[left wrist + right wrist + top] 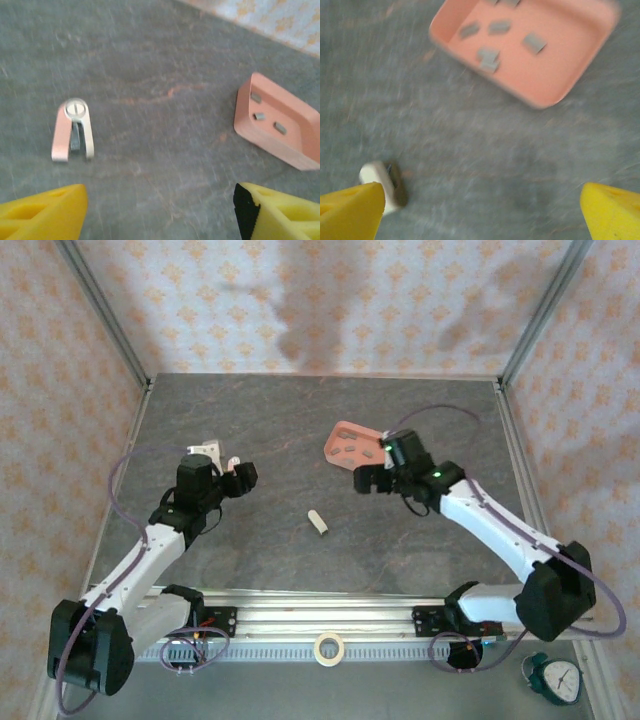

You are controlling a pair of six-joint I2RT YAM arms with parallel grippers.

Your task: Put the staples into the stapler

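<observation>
At the near edge of the table, a ribbed aluminium rail (320,608) carries both arm bases; in front of it lie a cream ring of tape (328,647) and a round teal-rimmed clock (556,678), its dial too small to read. Farther in, on the matte grey stone-look tabletop (260,420) veined with rust, a small cream object lies between the arms; the left wrist view shows another, near the left gripper, with a pale pink leg and a cream leg (73,131) joined at a round slotted pivot, with a dark gap between. The left gripper (240,472) has its blocky yellow fingers (45,210) spread wide, holding nothing; the right gripper (374,468) is likewise spread wide and empty. Just beyond it sits a shallow pink tray (340,430), smooth with rounded corners; the staples (490,55), small flat grey strips, lie scattered loose inside. Behind all this rises pale wallpaper (330,300) with orange floral motifs.
</observation>
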